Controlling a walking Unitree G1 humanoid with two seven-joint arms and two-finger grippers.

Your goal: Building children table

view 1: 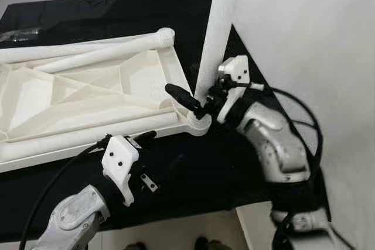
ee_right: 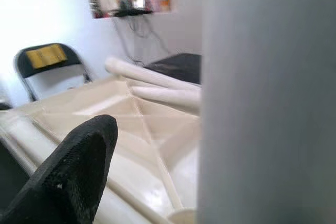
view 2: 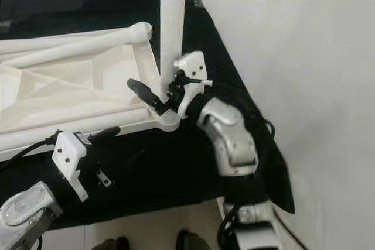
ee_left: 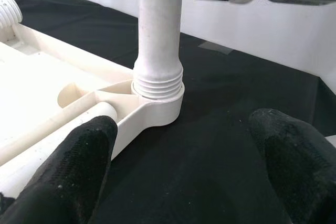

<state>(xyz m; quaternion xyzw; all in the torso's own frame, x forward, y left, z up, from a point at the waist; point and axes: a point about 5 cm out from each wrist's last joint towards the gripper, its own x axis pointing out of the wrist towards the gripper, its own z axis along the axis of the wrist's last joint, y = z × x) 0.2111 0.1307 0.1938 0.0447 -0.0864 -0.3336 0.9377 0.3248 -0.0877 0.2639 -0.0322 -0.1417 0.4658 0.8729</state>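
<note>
A black cloth (view 1: 176, 168) covers the work table, pushed up against a plain white wall (view 1: 316, 33); on it the white plastic tabletop (view 1: 88, 95) lies underside up, its ribs showing, so the corner sockets face the ceiling; loose white legs (view 1: 88, 57) rest across it, waiting their turn; at the near right corner one leg (view 1: 218, 21) stands upright in its socket (view 1: 200, 124), its thread partly exposed above the collar, so I judge it is not yet screwed home; the right gripper (view 1: 196, 106) is partway up that leg, one black finger reaching past it on the tabletop side, the other hidden behind the leg, so I cannot tell whether it truly clamps; partway up the leg seems the sensible place to turn it without tipping it; the left gripper (view 1: 143, 137) hovers just short of the tabletop's near edge, its fingers (ee_left: 79, 171) spread wide and empty, aimed at that same corner, perhaps ready to steady the tabletop.
</note>
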